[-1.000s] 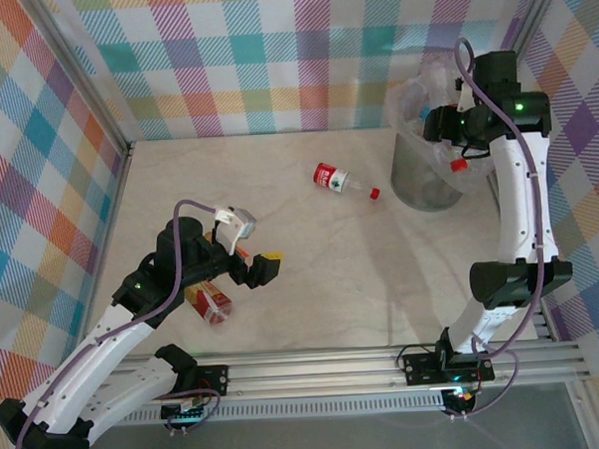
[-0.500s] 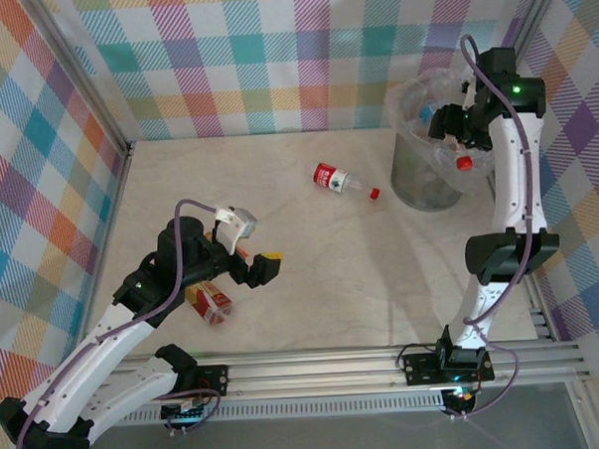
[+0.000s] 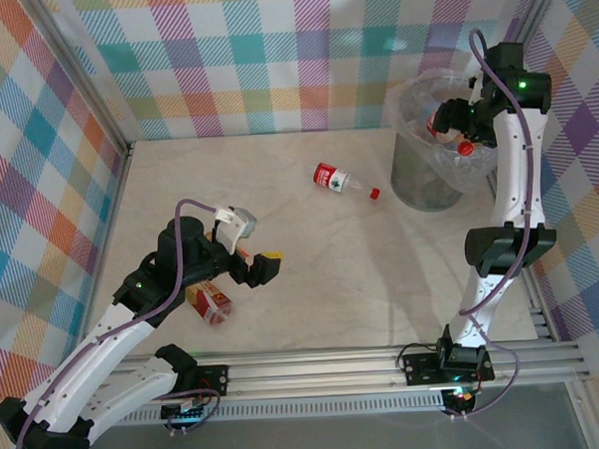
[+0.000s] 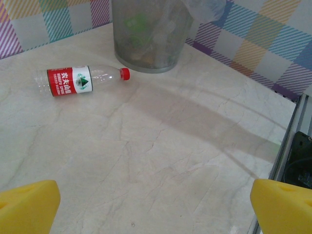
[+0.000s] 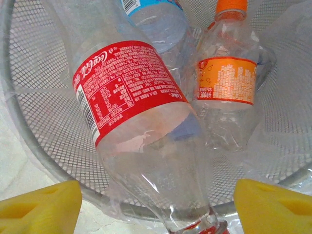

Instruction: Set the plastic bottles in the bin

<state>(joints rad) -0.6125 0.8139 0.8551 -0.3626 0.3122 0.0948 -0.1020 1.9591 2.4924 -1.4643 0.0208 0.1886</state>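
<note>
Right wrist view is where the step in hand is best read: a clear plastic bottle with a red label is seen with its cap end nearest the camera and its body pointing into the round grey mesh bin, beside an orange-labelled bottle lying inside. The right gripper is spread wide, its yellow fingers set apart from the bottle on both sides, so nothing is gripped; the drop is judged to be under way. The left gripper is likewise spread wide and empty above the pale marbled worktop. Two bottles are seen outside the bin: a red-capped bottle near the bin, and a second red-labelled bottle beneath the left arm. The next move is judged to call for the right arm to be lifted clear of the rim and one of these bottles to be approached with open jaws.
</note>
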